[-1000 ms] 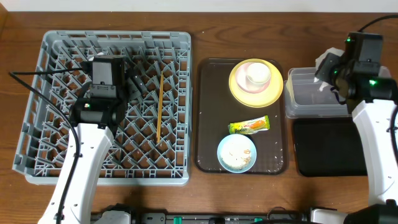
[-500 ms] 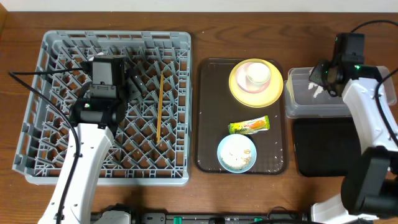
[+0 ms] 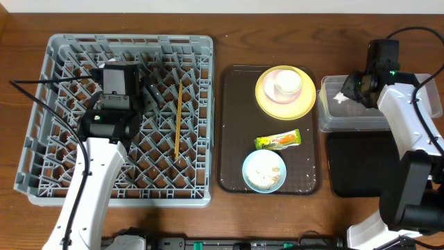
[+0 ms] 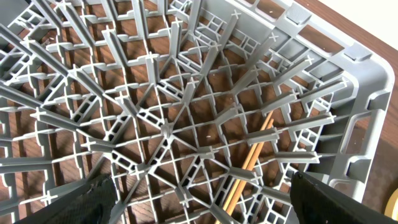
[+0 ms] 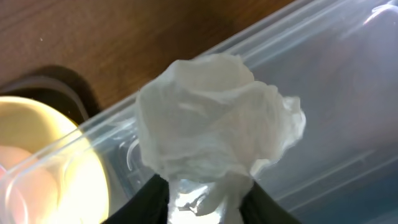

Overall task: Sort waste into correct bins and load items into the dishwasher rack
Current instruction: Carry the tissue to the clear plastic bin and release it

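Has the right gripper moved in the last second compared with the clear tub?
Yes. Seen from overhead, the right gripper has shifted left along the clear tub, ending over the end nearest the yellow plate, with the napkin at its tips.

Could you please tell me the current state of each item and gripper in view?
left gripper: open wide, above the rack.
right gripper: over the clear tub, napkin between its fingers; grip unclear.
chopsticks: lying in the rack.
yellow plate: on the brown tray, carrying an upright white cup.
blue bowl: upright, holding food scraps.
wrapper: lying flat on the brown tray.
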### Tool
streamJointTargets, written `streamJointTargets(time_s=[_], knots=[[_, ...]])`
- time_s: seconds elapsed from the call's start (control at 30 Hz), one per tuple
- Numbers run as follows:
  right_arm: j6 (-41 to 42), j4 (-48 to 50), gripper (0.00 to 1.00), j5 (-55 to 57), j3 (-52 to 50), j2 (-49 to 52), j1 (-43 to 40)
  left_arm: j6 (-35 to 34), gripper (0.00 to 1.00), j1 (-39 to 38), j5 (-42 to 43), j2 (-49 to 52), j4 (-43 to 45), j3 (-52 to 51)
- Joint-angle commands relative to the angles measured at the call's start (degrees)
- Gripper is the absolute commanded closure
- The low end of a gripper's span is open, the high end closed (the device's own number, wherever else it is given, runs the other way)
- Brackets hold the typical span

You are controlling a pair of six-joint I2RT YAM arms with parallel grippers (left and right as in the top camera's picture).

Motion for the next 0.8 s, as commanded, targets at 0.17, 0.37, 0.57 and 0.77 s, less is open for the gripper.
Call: streamJointTargets(time_s=[0.17,0.37,0.57,0.77], knots=[[-0.15,-1.44,0.53,-4.81,1.03,-3.28,-1.22,0.11,0.09,0.15,-0.09,-0.09,0.04,0.52],[-0.15,-1.40,0.45,-5.86,1.03,-10.62,-1.18,0.11,0.09,0.15,-0.09,-0.09,0.04,0.52],[-0.15,-1.49,0.42,-5.86,1.01,-16.65,-1.18,0.11,0.09,0.15,-0.09,-0.09,0.04,0.52],[1.79,-3.21,0.42,-9.68,1.01,-17.35,-0.92,0.11,0.09,0.15,-0.09,-0.09,0.04,0.52]])
